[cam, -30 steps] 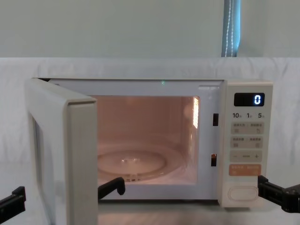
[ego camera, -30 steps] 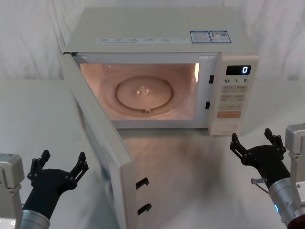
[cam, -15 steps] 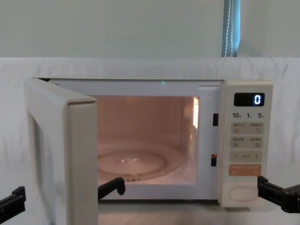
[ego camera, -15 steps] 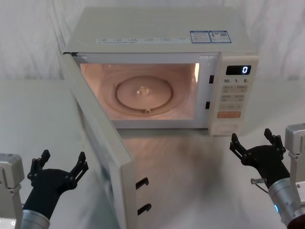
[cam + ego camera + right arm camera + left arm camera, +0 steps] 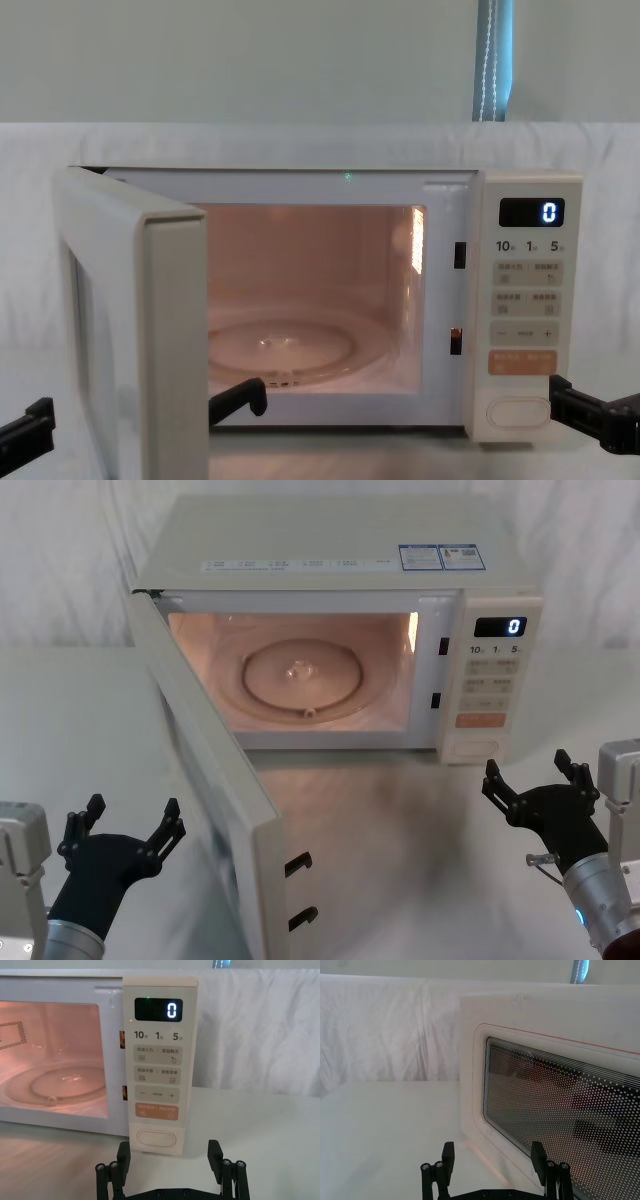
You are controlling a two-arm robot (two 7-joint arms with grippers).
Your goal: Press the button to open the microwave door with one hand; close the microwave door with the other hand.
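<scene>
Now microwave door (image 5: pixel 215 810) swung wide; light, rigid, hinged; push outer face with my spread, empty left gripper (image 5: pixel 122 832).

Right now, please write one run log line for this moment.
microwave door: open | button: unpressed | left gripper: open, beside door | right gripper: open, facing button

looks like a lab or test setup not a real kitchen, white cloth (image 5: pixel 300 140) draped as backdrop behind everything, microwave (image 5: pixel 340 550) sitting alone on a plain white table (image 5: pixel 70 730) ahead of the robot grippers
</scene>
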